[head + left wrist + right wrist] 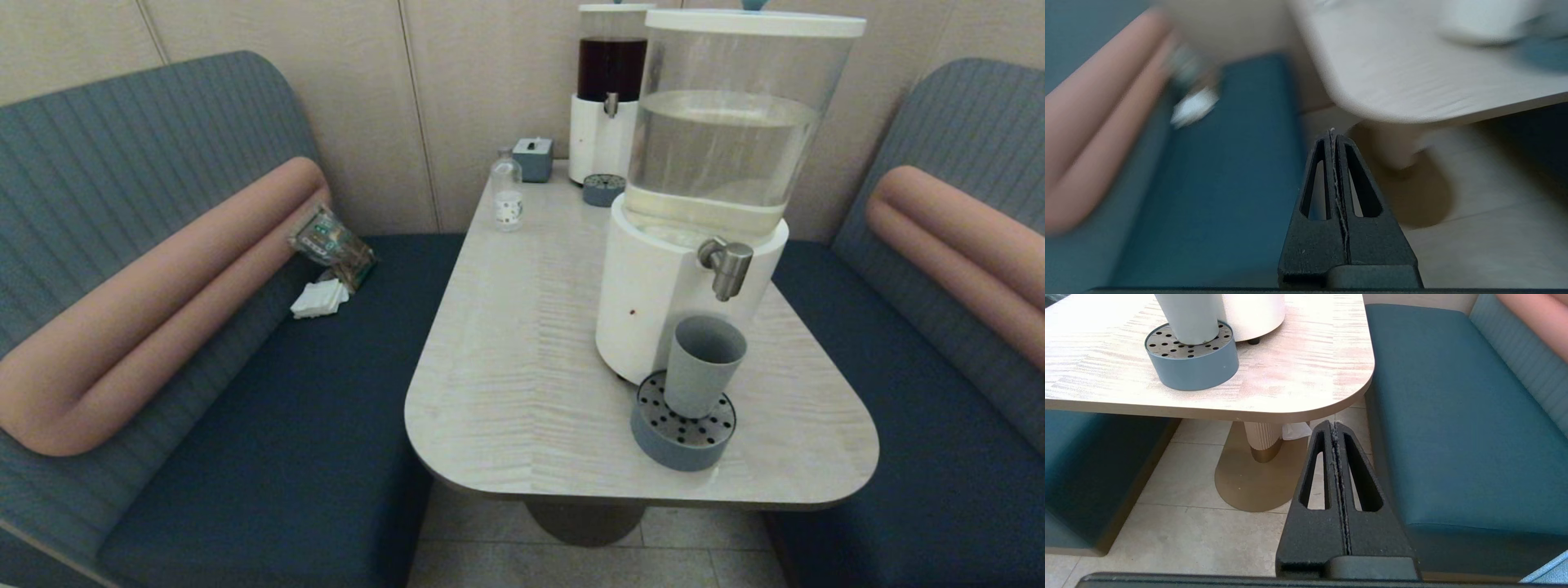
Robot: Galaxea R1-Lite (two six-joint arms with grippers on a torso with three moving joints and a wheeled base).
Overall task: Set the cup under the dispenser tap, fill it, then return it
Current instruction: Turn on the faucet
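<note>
Seen from the robot's head, a blue-grey padded bench (245, 392) with a salmon-pink bolster (163, 302) runs along the left, a crumpled snack packet (331, 245) and a folded white napkin (320, 299) lying on its seat; beside it stands the pale wood-grain table (522, 343) with rounded corners; toward its far edge sit a small clear bottle with a white label (507, 198), a little grey-blue box (534, 158) and a slim dispenser of dark-red liquid (608, 94); nearer, on the table's right half, rises the big white-based dispenser with a clear tank of pale liquid (710, 180); its stubby brushed-silver tap (727, 263) points down over the small matte grey-blue cup (702, 363), which stands upright on the round perforated grey-blue drip tray (682, 429), directly below the spout and just in front of the white base; a second blue bench (939, 392) closes the right side. Neither arm shows in the head view; the left gripper (1332, 134) hangs low off the table's near corner, above the floor beside the bench, its jaws pressed together and holding nothing; the right gripper (1334, 426) rests below the table's near edge, jaws likewise pressed together and empty, with the drip tray and cup base on the tabletop above it.
</note>
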